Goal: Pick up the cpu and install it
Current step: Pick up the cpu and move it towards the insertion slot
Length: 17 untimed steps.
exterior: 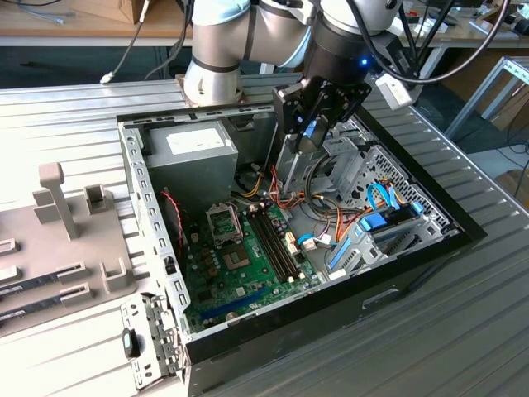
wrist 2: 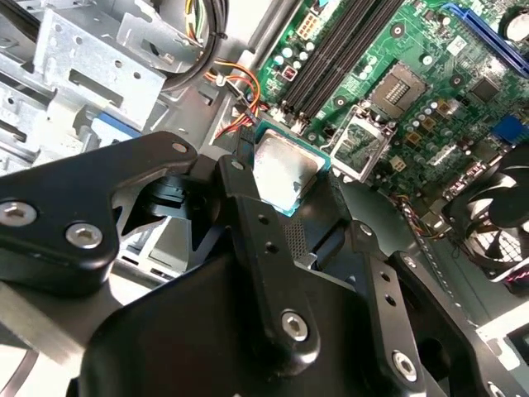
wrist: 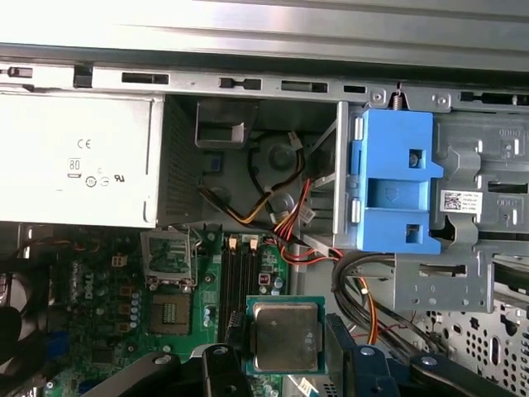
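Silvery metal with a thin green rim, the cpu [wrist: 285, 335] sits clamped between the black fingers [wrist: 340, 341] of the claw [exterior: 309, 134], which has closed in on two opposite edges of the chip; its flat top also shows in the second wrist view [wrist 2: 285, 169]. In the upper middle of the exterior view the claw hangs inside the open computer case [exterior: 463, 233], above the bundle of orange and yellow cables and well clear of the green motherboard [exterior: 248, 277] below. The chip is in the air, not touching the board. The socket [wrist: 169, 313] lies bare, its retention frame [wrist: 168, 252] lifted open, and the cpu is apart from it, on the far side of the long dark memory slots [exterior: 273, 240]. A grey power supply [exterior: 190, 149] fills the case's back corner, and a blue drive bracket [wrist: 397, 182] stands by the metal drive cage. The case rests on a ribbed metal counter [exterior: 463, 339], with a grey fixture [exterior: 58, 198] toward the exterior view's left.
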Each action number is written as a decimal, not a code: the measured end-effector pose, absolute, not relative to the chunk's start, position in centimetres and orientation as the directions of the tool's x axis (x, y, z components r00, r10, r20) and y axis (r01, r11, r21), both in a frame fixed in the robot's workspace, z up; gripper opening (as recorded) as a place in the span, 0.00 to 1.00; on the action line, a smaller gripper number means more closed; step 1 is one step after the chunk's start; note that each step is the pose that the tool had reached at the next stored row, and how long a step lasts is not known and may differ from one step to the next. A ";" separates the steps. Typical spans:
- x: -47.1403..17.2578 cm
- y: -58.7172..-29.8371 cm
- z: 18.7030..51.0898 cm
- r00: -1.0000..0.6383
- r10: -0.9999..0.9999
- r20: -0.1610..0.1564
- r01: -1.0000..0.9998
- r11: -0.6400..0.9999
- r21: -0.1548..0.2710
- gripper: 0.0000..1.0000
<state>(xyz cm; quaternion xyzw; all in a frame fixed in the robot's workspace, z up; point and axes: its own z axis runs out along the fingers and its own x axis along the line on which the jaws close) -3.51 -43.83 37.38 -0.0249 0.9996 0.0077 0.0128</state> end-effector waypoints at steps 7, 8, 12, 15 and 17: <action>-4.7 -44.5 37.2 -0.998 -0.050 -0.026 -0.050 0.999 0.015 0.47; -5.0 -44.6 37.1 -0.998 -0.050 -0.026 -0.050 0.999 0.015 0.47; -5.6 -44.8 37.0 -0.998 -0.050 -0.026 -0.050 0.999 0.015 0.47; -6.0 -44.9 36.7 -0.998 -0.050 -0.026 -0.050 0.999 0.015 0.47; -6.2 -45.0 36.6 -0.998 -0.050 -0.026 -0.050 0.999 0.015 0.47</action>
